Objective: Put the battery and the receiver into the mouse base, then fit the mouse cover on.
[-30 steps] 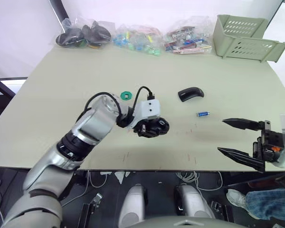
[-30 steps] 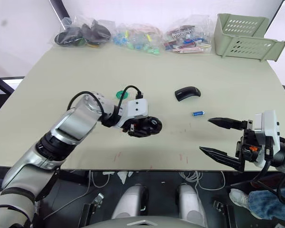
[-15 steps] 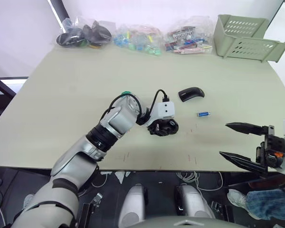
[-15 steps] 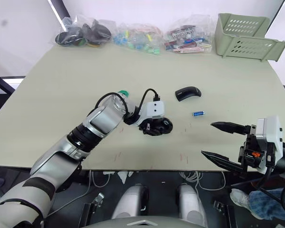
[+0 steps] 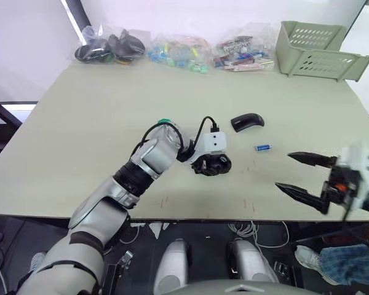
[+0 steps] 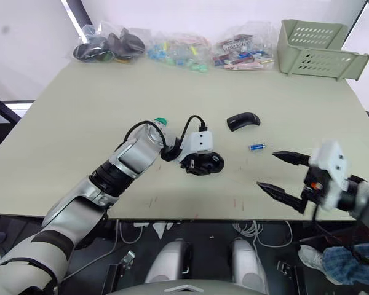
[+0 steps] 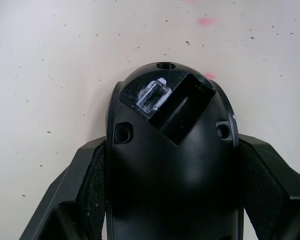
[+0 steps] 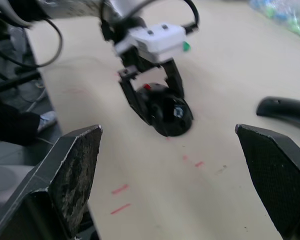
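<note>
The black mouse base (image 5: 213, 165) rests on the table near its middle, my left gripper (image 5: 210, 163) shut on its sides. In the left wrist view the mouse base (image 7: 172, 165) sits between the two fingers (image 7: 90, 185), its underside compartment open and empty. The blue battery (image 5: 262, 147) lies on the table to the right of it. Beyond them lies the glossy black mouse cover (image 5: 246, 121). My right gripper (image 5: 283, 171) hovers open over the table's front right, nothing between its fingers (image 8: 77, 170), pointing toward the base. The receiver is out of view.
A small green disc (image 5: 163, 122) peeks out behind my left forearm. Clear bags of parts (image 5: 178, 49) line the table's far edge. A pale green basket (image 5: 320, 49) stands at the back right. The table's front edge runs just below both grippers.
My left gripper carried the mouse base to the right, then held still. My right gripper has swung inward and left over the table, still open.
</note>
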Tool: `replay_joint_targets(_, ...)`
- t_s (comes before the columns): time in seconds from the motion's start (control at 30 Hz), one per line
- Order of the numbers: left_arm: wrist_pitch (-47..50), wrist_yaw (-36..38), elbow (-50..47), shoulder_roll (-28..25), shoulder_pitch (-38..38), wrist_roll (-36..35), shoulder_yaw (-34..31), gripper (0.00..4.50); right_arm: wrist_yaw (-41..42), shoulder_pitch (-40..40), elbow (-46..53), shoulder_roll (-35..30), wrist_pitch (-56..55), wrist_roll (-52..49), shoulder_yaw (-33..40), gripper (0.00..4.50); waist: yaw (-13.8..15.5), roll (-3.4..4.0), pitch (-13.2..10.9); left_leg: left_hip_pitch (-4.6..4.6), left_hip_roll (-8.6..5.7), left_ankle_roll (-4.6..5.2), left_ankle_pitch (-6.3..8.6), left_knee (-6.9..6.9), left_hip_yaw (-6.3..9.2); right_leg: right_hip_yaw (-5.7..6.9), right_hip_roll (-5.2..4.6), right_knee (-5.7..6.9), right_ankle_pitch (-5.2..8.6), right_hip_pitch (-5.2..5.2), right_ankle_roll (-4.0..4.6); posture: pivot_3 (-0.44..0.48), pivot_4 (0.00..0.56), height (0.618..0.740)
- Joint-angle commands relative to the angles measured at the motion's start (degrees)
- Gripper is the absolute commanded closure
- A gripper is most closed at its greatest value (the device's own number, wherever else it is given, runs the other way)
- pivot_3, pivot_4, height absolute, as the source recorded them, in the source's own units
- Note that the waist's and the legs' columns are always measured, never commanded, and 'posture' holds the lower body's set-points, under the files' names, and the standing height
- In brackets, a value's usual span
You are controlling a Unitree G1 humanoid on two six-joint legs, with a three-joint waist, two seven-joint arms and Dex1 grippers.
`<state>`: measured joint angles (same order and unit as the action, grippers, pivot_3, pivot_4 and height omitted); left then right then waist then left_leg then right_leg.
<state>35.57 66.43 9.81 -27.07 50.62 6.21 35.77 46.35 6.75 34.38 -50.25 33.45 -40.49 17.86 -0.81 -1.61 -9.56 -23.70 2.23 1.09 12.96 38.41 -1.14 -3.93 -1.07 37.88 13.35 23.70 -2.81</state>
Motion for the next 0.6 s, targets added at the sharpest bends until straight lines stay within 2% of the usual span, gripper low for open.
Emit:
replay_joint_targets(0.03,0.4,-0.1,1.3,0.2,-0.9,1.7,1.1,1.5,-0.3,-8.5,-7.3,-0.7,2.9,2.9,-6.0,0.0,0.0,-0.01,0.0,0.01,0.01,0.0,0.0,0.0,0.02,0.0,0.03,-0.01,0.0,-0.01,0.0,0.0,0.15,0.74)
replay_joint_targets(0.1,0.4,0.0,1.4,0.3,-0.9,1.9,1.0,1.5,0.1,-12.7,-12.3,-0.5,3.6,4.6,-8.6,0.0,0.3,0.02,0.0,-0.03,-0.01,0.0,0.0,-0.03,0.02,-0.02,0.03,-0.03,0.0,0.0,0.0,0.0,0.15,0.74)
replay_joint_targets(0.2,0.2,0.2,1.8,0.5,-0.7,2.2,0.9,1.5,5.4,-22.0,-25.6,-0.6,-0.6,11.5,-15.8,0.0,0.0,0.07,0.0,-0.03,-0.01,0.01,0.0,-0.03,0.02,-0.01,0.05,-0.05,0.0,-0.01,0.01,0.0,0.15,0.74)
replay_joint_targets(0.3,0.1,0.3,2.2,0.5,-0.6,2.5,0.8,1.5,9.6,-29.3,-34.5,0.5,-3.2,15.7,-20.6,0.87,0.0,0.09,0.0,-0.03,-0.02,0.01,0.0,-0.02,0.0,-0.02,0.05,-0.04,0.0,0.0,0.0,0.0,0.15,0.74)
replay_joint_targets(0.4,0.2,0.5,2.1,0.5,-0.5,2.6,0.8,1.5,12.3,-33.9,-41.3,1.3,-7.4,20.5,-24.2,2.24,0.1,0.12,0.0,-0.03,-0.01,0.01,0.0,-0.04,0.04,0.0,0.08,-0.02,0.0,0.01,0.0,0.0,0.15,0.74)
replay_joint_targets(0.6,0.2,0.6,2.0,0.3,-0.7,2.9,1.0,1.5,18.4,-47.2,-61.4,5.1,-19.0,30.8,-30.7,2.24,-0.2,0.18,-0.1,-0.02,-0.02,0.02,0.0,-0.01,-0.03,-0.08,0.09,-0.01,-0.04,0.0,-0.07,0.0,0.15,0.74)
